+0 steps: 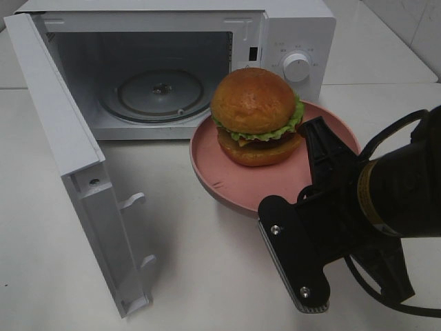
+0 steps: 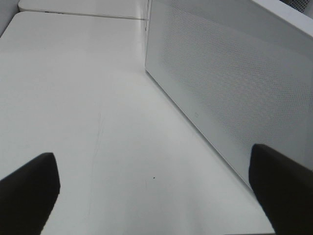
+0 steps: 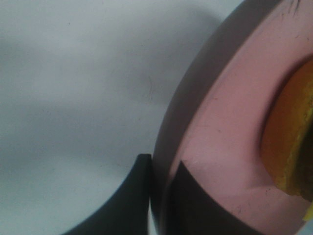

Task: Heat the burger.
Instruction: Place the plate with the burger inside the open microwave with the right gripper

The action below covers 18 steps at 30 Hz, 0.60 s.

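— Jaws of the right gripper (image 3: 159,169): how are they found?

— Clenched on the rim of the pink plate (image 1: 227,176), with one finger pressed to the rim's outer side and one to its inner side. Jaws of the left gripper (image 2: 152,171) are spread wide and released. They are held above the worktop (image 2: 73,98), just beside a white perforated panel (image 2: 230,73). That panel is the open door of the microwave (image 1: 296,27).

— And the burger (image 1: 256,114)?

— One burger is counted. It is seated upright on the far half of the plate, in front of the microwave's control panel and just right of the open cavity. The plate is raised off the worktop.

— What else is counted?

— One plate, one microwave, one door (image 1: 62,138), one glass turntable (image 1: 160,89) inside the cavity, one white dial (image 1: 297,67) on the panel, and two latch hooks (image 1: 131,201) on the door's inner edge. Two grippers are counted.

— What is placed in the way?

— The door is swung wide open to the left, well apart from the plate, and the cavity's mouth is faced toward the plate. The plate's near right rim is covered by the right arm in the high view.
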Motion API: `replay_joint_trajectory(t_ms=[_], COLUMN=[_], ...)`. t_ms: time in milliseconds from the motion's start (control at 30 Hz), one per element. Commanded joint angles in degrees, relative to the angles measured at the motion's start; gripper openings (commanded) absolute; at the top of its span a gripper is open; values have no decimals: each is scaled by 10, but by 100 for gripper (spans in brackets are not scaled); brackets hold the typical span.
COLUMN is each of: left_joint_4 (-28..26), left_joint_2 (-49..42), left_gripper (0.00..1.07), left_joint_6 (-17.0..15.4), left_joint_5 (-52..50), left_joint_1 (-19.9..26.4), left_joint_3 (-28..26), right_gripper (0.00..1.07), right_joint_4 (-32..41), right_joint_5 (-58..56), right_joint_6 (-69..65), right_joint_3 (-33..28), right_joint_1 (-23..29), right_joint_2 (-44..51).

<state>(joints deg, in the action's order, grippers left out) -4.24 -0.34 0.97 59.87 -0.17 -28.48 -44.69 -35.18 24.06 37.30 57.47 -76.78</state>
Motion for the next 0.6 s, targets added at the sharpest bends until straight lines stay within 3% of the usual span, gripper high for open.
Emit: replay_joint_trajectory(t_ms=[33, 400, 600], left_joint_4=[-5, -5, -5], left_joint_2=[-14, -14, -14], left_gripper=[98, 98, 98], left_joint_6=[2, 2, 2], left_joint_5=[-5, -5, -5], left_joint_1=[3, 3, 3], left_joint_3=[1, 1, 1], right_gripper=[1, 3, 0], right_joint_4=[-29, 2, 14], right_joint_5=[26, 38, 58], right_joint_6=[13, -17, 74], right_joint_3=[1, 1, 1], right_joint_1=[1, 1, -20], right_joint_2=[7, 7, 7])
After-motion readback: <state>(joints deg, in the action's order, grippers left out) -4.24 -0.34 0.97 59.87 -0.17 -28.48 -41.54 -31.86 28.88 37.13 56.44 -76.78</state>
